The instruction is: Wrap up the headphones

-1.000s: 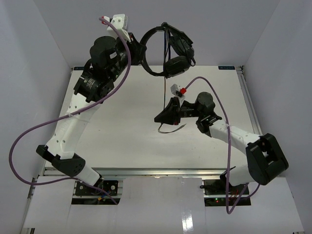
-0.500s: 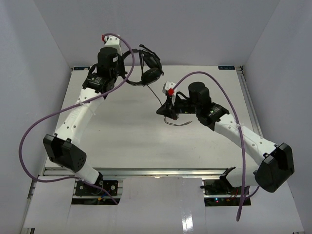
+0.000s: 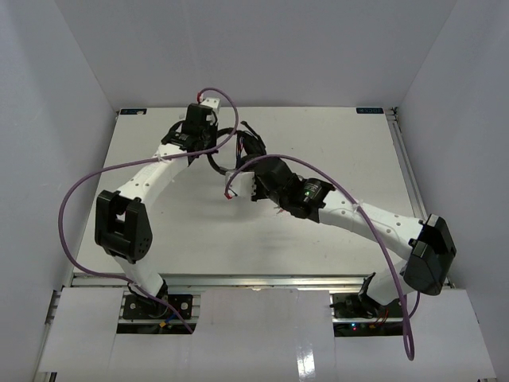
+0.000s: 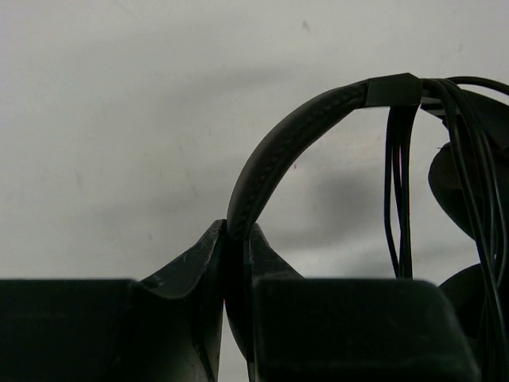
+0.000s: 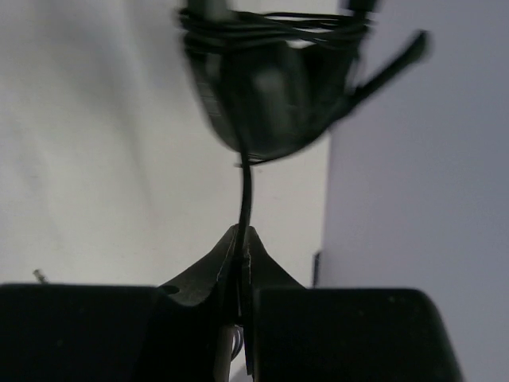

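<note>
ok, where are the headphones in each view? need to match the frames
Top external: headphones just above centre, between the two arms' tips.
Left wrist: headband arcs from the left end effector at bottom centre to the upper right.
Right wrist: earcup at top centre, above the right end effector.
Shared landmark: cable, pinched in right wrist, strands hanging at right in left wrist; too thin to tell from above.
</note>
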Robot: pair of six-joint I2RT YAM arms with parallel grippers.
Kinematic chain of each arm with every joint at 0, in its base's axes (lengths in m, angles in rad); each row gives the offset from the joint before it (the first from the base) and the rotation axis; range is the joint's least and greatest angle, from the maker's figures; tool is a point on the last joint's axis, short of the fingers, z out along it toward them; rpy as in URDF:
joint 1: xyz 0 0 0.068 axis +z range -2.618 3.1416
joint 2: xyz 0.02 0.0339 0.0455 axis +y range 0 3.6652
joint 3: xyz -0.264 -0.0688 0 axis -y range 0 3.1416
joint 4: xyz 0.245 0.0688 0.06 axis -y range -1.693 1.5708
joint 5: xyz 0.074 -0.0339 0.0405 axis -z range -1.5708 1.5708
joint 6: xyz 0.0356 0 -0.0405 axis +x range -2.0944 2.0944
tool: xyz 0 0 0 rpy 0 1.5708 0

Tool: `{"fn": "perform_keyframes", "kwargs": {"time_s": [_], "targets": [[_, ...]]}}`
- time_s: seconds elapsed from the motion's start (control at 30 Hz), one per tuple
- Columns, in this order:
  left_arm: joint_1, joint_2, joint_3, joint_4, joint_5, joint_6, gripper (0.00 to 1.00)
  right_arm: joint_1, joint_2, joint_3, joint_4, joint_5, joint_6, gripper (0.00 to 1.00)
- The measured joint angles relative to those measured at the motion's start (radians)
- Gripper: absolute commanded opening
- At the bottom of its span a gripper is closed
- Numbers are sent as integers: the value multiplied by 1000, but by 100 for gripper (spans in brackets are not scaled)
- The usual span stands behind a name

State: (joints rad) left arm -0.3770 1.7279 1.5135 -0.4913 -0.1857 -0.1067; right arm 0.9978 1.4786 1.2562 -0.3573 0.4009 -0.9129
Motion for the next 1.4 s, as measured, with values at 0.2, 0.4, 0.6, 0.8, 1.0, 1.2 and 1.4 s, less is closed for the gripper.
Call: {"fn": "perform_keyframes", "kwargs": {"time_s": [0.2,0.4,0.6,0.8,1.0,1.2,1.4], "targets": [[-20,-4,-153,-20,116,6,0,-1,-12,-34,192,191,-229,8],[-63,-34,-183,-21,255,5,0,3,-27,-101,362,206,-383,8],[-92,-123,-224,-15,368,5,0,-4,-30,-133,484,149,-454,8],[-105,-206,-232,-18,428,24,0,-29,-33,-162,518,75,-508,8],[-114,-219,-249,-12,462,42,0,-45,-33,-158,497,-1,-523,16],[-116,-219,-275,-21,464,47,0,-62,-33,-147,418,-65,-492,39],[-118,-217,-275,-40,474,52,0,-75,-33,-118,354,-111,-449,56]]}}
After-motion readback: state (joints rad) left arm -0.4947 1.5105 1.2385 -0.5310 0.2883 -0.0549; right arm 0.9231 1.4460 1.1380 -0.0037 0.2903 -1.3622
